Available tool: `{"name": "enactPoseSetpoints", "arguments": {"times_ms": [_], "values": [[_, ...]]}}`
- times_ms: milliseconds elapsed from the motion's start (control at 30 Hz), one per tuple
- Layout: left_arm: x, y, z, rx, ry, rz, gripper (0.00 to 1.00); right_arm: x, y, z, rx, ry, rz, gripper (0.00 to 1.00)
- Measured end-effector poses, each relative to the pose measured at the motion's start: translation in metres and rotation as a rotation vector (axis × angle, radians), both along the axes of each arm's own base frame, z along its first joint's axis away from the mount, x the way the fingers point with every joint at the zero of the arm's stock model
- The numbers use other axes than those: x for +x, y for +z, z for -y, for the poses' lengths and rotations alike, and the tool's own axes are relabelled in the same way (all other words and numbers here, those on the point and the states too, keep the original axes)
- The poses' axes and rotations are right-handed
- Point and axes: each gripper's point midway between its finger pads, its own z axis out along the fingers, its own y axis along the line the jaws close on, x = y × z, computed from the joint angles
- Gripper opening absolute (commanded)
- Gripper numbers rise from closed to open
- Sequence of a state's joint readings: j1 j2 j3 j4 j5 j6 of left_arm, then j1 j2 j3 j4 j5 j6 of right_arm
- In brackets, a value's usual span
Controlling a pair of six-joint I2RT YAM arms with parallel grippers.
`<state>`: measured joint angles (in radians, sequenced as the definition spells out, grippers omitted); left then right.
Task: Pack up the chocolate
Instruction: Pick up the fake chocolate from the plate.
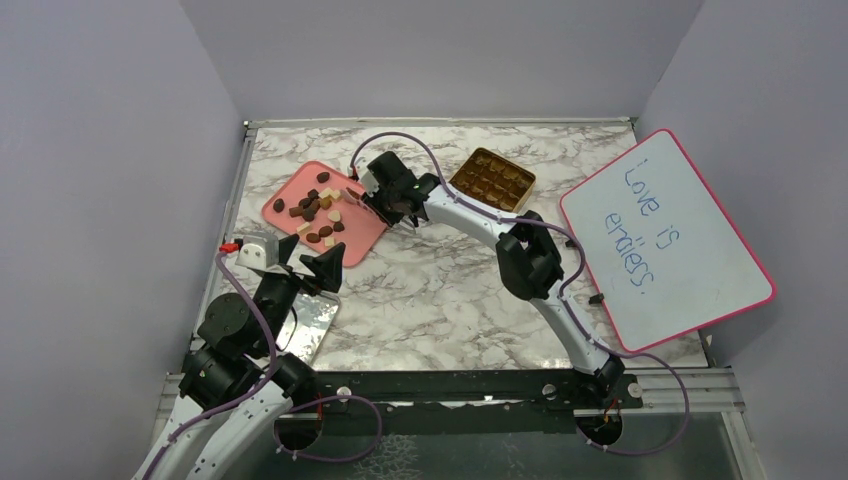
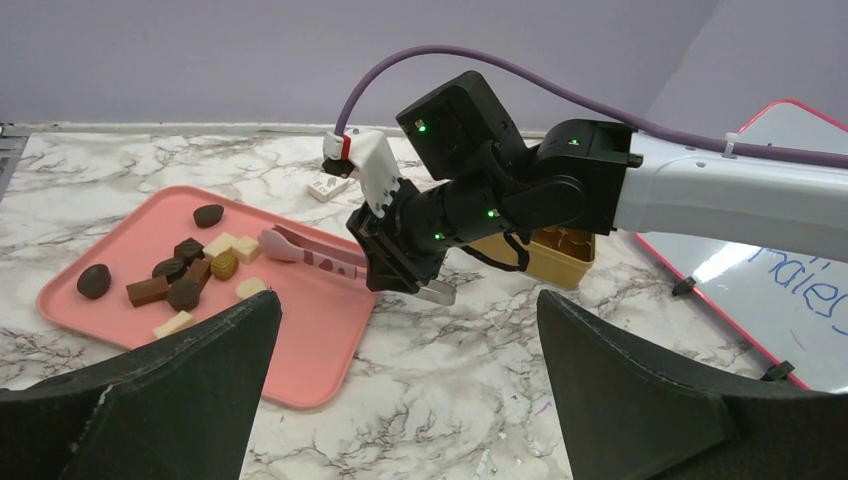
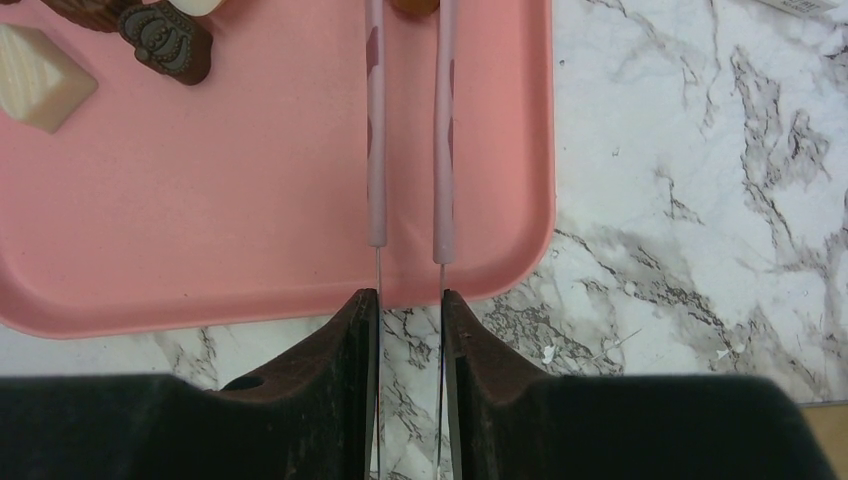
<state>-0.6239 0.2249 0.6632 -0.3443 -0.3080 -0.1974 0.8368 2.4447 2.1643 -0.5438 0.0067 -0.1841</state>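
Right end effector (image 3: pixel 410 300) around tweezers (image 3: pixel 376 150) over tray (image 3: pixel 200 220)

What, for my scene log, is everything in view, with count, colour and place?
chocolate pieces: about sixteen, mostly dark brown, some cream, one tan; on the tray
tray: one, pink; far left of the table
tweezers: one pair, pink; over the tray, held by the right pincer
box: one, gold, gridded; far centre, contents unclear
whiteboard: one, white with pink frame, blue writing; right side
sheet: one, shiny silver; near left
table: one, white marble
left pincer: black, open, near the tray's near edge
right pincer: black, shut on the tweezers
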Motion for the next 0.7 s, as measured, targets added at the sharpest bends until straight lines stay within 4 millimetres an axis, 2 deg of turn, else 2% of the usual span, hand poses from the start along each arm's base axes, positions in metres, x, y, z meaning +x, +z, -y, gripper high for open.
{"name": "enactPoseSetpoints", "arguments": {"times_ms": [233, 333, 700], "values": [[0.000, 0.000, 0.000, 0.000, 0.000, 0.000, 0.99, -0.007, -0.007, 0.008, -0.016, -0.009, -0.026, 0.26], [0.000, 0.000, 0.000, -0.001, 0.000, 0.000, 0.99, -0.014, -0.003, 0.013, -0.015, -0.021, -0.039, 0.26], [0.001, -0.002, 0.001, 0.002, 0.000, -0.009, 0.99, -0.039, 0.040, 0.030, 0.055, -0.063, -0.073, 0.23]]}}
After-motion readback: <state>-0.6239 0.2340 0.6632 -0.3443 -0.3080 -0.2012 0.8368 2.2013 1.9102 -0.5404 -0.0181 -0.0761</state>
